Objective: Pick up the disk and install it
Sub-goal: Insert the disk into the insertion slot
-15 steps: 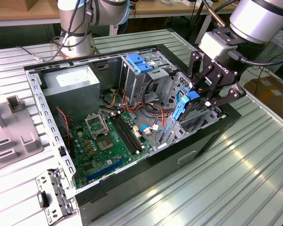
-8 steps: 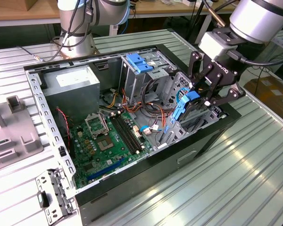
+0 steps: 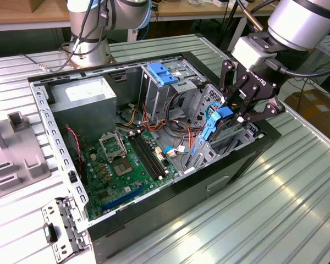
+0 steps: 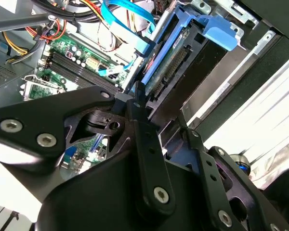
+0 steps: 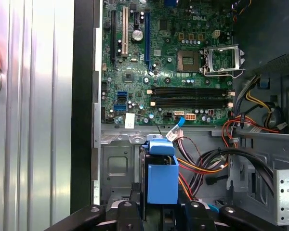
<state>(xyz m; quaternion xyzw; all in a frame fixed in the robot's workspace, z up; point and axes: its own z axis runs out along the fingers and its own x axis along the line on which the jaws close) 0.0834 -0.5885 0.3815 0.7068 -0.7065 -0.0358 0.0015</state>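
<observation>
The disk, a flat silver hard drive in a bright blue plastic carrier, stands on its edge at the front corner of the open black computer case, partly down in the grey metal drive bay. In the second wrist view the disk is tilted, and its dark connector edge and the blue frame are visible. In the first wrist view the carrier is seen end on, between the black links of the pincer.

The black pincer is clenched on the disk and holds it from above by the upper part.

Inside the case lies the green motherboard, with black memory slots and an open processor socket; near the disk run orange, red and black cables. A second light-blue plastic latch sits on the rear drive cage. The grey metal power supply box has a white sticker, whose print I cannot read. A white word is printed on the motherboard, DELL.

The case lies on a ribbed metal table
</observation>
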